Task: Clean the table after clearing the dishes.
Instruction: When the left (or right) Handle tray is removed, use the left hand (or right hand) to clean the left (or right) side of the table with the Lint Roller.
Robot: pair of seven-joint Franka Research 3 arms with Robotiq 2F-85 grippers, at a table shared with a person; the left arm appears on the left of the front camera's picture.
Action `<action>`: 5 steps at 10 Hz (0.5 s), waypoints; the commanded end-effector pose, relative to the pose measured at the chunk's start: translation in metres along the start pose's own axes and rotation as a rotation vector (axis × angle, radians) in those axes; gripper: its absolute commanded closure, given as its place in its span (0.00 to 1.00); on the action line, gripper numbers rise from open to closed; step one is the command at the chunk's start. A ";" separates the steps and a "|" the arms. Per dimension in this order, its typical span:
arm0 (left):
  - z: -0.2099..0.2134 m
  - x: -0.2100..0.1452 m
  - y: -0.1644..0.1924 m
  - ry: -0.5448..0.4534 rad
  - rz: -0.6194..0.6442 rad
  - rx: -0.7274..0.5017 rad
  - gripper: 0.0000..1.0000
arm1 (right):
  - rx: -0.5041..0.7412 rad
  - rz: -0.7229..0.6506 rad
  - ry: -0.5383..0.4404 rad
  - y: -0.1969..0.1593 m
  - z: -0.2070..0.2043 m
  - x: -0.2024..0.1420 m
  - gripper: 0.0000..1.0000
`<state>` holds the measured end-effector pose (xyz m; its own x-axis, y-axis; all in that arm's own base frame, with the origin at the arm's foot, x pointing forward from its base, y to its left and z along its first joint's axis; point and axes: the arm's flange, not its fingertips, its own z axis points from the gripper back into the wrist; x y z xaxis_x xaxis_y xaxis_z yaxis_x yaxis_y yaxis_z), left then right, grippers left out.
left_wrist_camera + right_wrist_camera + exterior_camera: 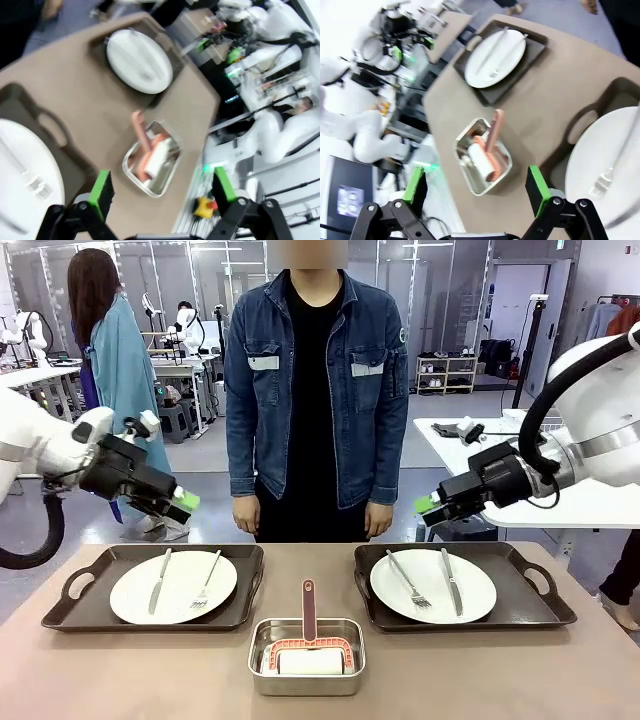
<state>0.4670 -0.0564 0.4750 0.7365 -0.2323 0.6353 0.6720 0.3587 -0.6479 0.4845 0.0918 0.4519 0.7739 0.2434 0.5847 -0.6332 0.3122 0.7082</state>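
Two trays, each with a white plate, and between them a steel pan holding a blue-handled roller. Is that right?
Nearly. The roller has a pink handle, not blue; the front view shows it. The two trays, white plates and steel pan are as you say.

I see the tan-brown table point(120, 670) with both dishes flat on it: the left plate point(180, 590), white, on the left tray point(105, 562), the right plate point(428, 575) on the right tray point(510, 570), both trays dark brown and handled, well apart; a silver knife and fork lie on each plate
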 end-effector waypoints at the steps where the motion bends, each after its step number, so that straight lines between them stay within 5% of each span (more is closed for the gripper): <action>1: 0.002 -0.012 0.034 -0.144 0.102 -0.246 0.00 | 0.113 -0.117 -0.082 -0.011 -0.002 0.005 0.00; 3: 0.027 -0.039 0.048 -0.243 0.194 -0.291 0.00 | 0.147 -0.202 -0.166 -0.016 0.016 -0.007 0.00; 4: 0.043 -0.050 0.054 -0.185 0.249 -0.320 0.00 | 0.130 -0.238 -0.144 -0.021 0.021 -0.012 0.00; 5: 0.021 -0.031 0.042 -0.212 0.137 -0.274 0.00 | 0.141 -0.136 -0.122 -0.022 0.012 -0.007 0.00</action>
<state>0.4672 0.0064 0.4207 0.8394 0.0290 0.5427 0.5386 0.0892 -0.8378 0.4935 0.0596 0.4347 0.8715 0.0608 0.4865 -0.4876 0.2128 0.8468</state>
